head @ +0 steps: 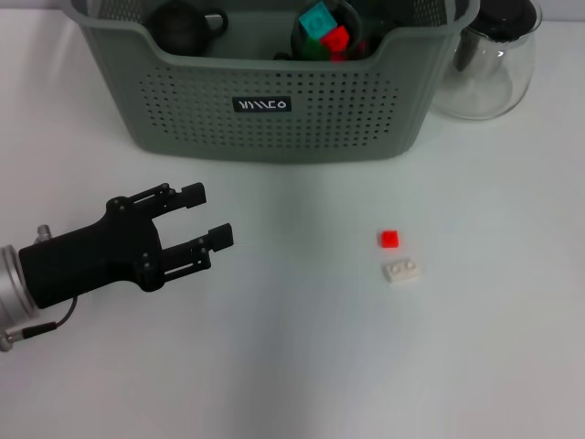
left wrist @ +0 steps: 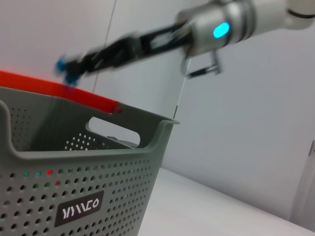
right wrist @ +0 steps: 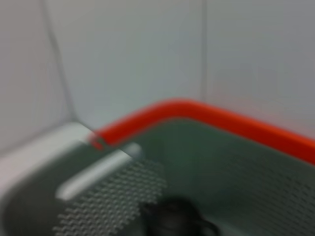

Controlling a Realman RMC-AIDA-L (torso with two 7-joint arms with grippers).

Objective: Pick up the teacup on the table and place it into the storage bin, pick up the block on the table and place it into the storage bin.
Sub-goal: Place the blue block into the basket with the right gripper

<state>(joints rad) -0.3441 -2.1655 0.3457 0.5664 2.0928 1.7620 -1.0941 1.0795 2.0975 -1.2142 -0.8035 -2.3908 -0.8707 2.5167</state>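
The grey-green storage bin (head: 274,137) stands at the back of the table. A dark teacup (head: 186,27) lies inside it on the left, also seen as a dark shape, the teacup (right wrist: 172,221), in the right wrist view. A red block (head: 389,240) and a white block (head: 402,272) lie on the table, front right of the bin. My left gripper (head: 208,218) hovers open and empty at the front left, well apart from the blocks. My right gripper (left wrist: 69,71) shows blurred above the bin (left wrist: 98,196), with a blue spot at its tip.
A clear glass pitcher (head: 489,64) stands right of the bin. Inside the bin, a dark cup holds a teal block (head: 317,20) and a red block (head: 336,38). An orange-red strip (left wrist: 49,88) runs behind the bin's far rim.
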